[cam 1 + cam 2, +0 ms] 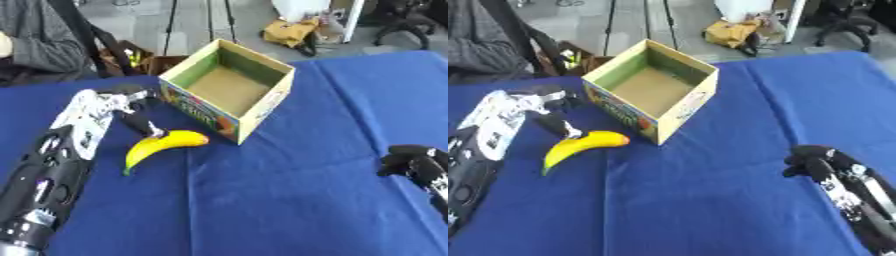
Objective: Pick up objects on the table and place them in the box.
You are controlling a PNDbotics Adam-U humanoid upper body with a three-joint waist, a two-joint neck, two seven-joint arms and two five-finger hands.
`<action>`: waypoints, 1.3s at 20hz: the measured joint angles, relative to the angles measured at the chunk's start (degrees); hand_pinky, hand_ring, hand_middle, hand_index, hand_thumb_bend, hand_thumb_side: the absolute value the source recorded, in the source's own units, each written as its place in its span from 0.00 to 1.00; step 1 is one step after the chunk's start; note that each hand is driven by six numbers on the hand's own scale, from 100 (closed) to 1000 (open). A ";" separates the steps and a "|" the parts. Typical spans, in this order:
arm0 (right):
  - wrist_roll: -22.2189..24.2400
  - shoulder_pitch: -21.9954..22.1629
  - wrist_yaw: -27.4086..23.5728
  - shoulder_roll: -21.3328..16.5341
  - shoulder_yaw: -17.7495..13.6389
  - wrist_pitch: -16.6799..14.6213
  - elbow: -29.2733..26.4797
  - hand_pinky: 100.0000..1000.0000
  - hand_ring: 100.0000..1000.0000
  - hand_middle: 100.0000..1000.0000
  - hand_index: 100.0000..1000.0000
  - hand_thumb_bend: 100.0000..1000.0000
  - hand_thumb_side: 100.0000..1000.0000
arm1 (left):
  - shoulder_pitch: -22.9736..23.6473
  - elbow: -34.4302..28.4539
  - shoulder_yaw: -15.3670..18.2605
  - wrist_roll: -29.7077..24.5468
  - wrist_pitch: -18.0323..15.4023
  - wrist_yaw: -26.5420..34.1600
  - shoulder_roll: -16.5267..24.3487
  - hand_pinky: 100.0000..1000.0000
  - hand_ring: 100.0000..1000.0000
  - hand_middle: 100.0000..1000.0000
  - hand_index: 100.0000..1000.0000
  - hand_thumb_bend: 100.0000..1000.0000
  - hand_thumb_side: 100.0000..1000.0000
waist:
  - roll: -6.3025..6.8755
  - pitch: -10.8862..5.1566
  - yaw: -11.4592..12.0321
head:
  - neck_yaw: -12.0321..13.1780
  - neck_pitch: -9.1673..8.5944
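Left eye view: at nine o'clock our left hand (131,107) hangs with fingers wide apart, one fingertip touching the banana (162,145) on the blue surface (289,200). Box (229,89) at twelve. Right hand (815,160) curled empty at four.

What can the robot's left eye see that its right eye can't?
Only the left eye view shows the whole length of the left arm down to the bottom edge. Only the right eye view shows the right hand with its forearm behind it. Both show the banana on the blue tablecloth, the left hand at its upper edge, and the open, empty box.
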 measured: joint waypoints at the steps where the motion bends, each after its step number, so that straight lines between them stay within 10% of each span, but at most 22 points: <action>1: 0.00 0.00 0.00 0.00 0.00 0.00 0.00 0.79 0.62 0.62 0.77 0.09 0.67 | 0.04 -0.29 0.00 -0.24 -0.01 0.11 0.00 0.82 0.76 0.73 0.88 0.41 0.26 | -0.02 0.00 0.00 | 0.00 0.00; 26: -0.01 0.06 0.00 0.00 -0.02 0.02 0.00 0.79 0.62 0.62 0.77 0.09 0.67 | 2.04 0.56 -1.53 -3.58 -0.96 0.09 0.09 0.78 0.70 0.68 0.86 0.34 0.25 | -0.06 -0.03 0.34 | -0.31 0.00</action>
